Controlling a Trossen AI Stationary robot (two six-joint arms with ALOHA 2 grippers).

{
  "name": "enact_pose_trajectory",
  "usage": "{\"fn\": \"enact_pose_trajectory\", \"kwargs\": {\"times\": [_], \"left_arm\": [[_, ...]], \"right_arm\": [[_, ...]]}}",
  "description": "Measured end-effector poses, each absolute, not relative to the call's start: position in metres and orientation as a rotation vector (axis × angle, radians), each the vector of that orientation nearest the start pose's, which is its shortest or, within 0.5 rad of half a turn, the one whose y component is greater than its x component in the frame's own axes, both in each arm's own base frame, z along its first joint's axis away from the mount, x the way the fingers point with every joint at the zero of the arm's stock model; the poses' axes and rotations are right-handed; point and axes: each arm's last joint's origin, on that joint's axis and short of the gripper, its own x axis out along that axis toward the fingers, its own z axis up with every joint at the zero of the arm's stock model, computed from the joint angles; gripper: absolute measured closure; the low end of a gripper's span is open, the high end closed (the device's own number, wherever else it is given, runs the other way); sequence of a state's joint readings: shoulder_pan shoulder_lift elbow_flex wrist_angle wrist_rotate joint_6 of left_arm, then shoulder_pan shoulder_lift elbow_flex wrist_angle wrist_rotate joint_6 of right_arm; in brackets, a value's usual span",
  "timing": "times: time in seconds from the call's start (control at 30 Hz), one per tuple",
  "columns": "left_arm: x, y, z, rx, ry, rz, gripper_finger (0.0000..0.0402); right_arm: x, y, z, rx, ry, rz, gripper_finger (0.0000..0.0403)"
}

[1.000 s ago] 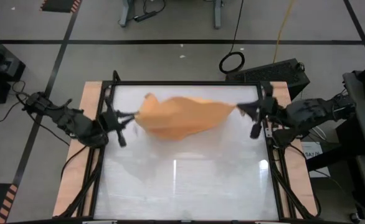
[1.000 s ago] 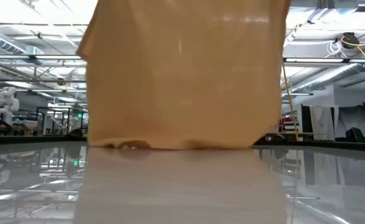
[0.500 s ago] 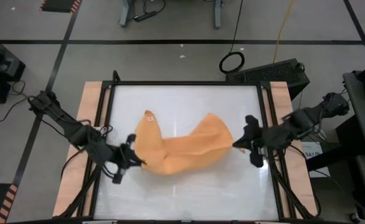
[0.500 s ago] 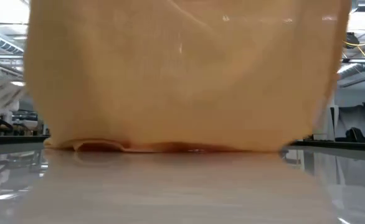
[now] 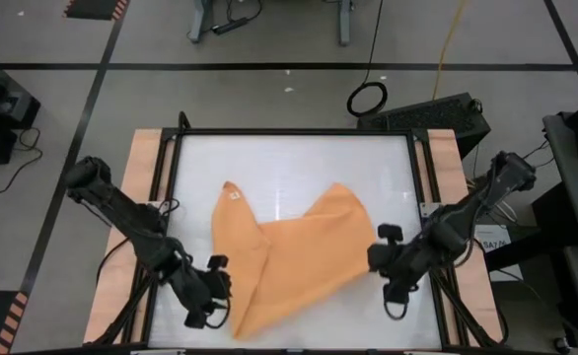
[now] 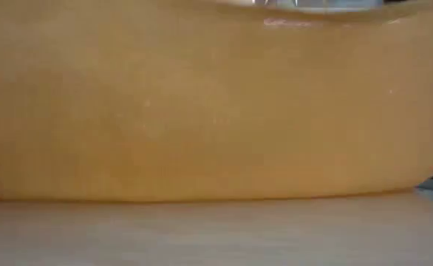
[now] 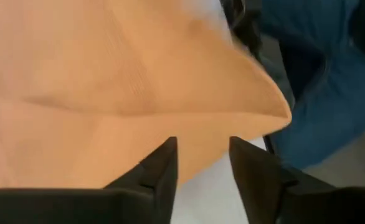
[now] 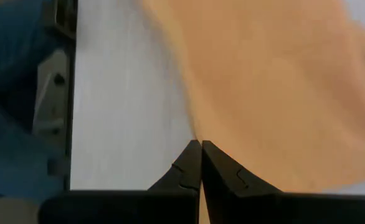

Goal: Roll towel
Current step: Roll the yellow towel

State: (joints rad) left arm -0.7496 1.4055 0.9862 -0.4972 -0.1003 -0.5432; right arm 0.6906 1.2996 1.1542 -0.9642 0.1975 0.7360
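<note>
Fingers of left gripper [image 7: 201,165] parted, nothing between them; right gripper [image 8: 200,165] pinched shut on towel [image 5: 279,256] edge. Orange-tan cloth, crumpled and folded, white tag at upper left, lying centre-low on white table [image 5: 368,168]. Low view mostly filled by fabric.

No text, brand, number or sign can be read in these views except the letters SA on a white sign at the right of the high view. The small white tag [image 5: 234,195] at the towel's [image 5: 279,251] upper-left corner is too small to show any lettering.
</note>
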Motion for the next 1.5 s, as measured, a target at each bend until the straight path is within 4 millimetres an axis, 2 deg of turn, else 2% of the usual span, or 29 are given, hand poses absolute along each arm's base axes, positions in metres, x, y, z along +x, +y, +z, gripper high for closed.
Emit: {"fn": "enact_pose_trajectory", "kwargs": {"times": [0.1,0.2,0.33,0.43,0.5,0.6,0.67,0.77,1.0,1.2,1.27,1.33,1.5], "left_arm": [[0.209,-0.191,0.233,-0.052,1.008,-0.282,0.0229],[0.211,-0.18,0.228,0.01,0.965,-0.054,0.0227],[0.223,-0.16,0.231,0.081,0.793,0.249,0.0226],[0.235,-0.147,0.23,0.103,0.756,0.323,0.0226],[0.242,-0.136,0.221,0.113,0.801,0.343,0.0226],[0.248,-0.117,0.205,-0.05,0.888,0.392,0.0226],[0.247,-0.112,0.194,-0.17,0.959,0.394,0.0226],[0.236,-0.12,0.183,-0.26,1.017,0.368,0.0226],[0.21,-0.151,0.175,-0.27,0.989,0.348,0.0226],[0.197,-0.149,0.154,-0.218,1.032,0.39,0.0226],[0.197,-0.146,0.147,-0.199,1.05,0.406,0.0236],[0.197,-0.142,0.14,-0.175,1.069,0.425,0.0262],[0.202,-0.131,0.131,-0.113,1.107,0.459,0.0376]], "right_arm": [[0.193,0.163,0.284,0.175,1.147,0.047,0.0403],[0.194,0.173,0.274,0.173,1.183,0.027,0.0403],[0.195,0.179,0.264,0.2,1.23,-0.039,0.0403],[0.197,0.18,0.256,0.21,1.244,-0.114,0.0403],[0.2,0.181,0.252,0.196,1.212,-0.176,0.0403],[0.205,0.182,0.246,0.163,1.156,-0.255,0.0402],[0.207,0.182,0.242,0.156,1.134,-0.295,0.0398],[0.209,0.184,0.238,0.167,1.135,-0.321,0.0383],[0.208,0.182,0.237,0.142,1.15,-0.323,0.033],[0.212,0.179,0.239,0.107,1.077,-0.361,0.0286],[0.214,0.178,0.239,0.086,1.025,-0.391,0.0274],[0.216,0.176,0.241,0.058,0.956,-0.428,0.0265],[0.221,0.17,0.245,-0.014,0.795,-0.519,0.0259]]}}
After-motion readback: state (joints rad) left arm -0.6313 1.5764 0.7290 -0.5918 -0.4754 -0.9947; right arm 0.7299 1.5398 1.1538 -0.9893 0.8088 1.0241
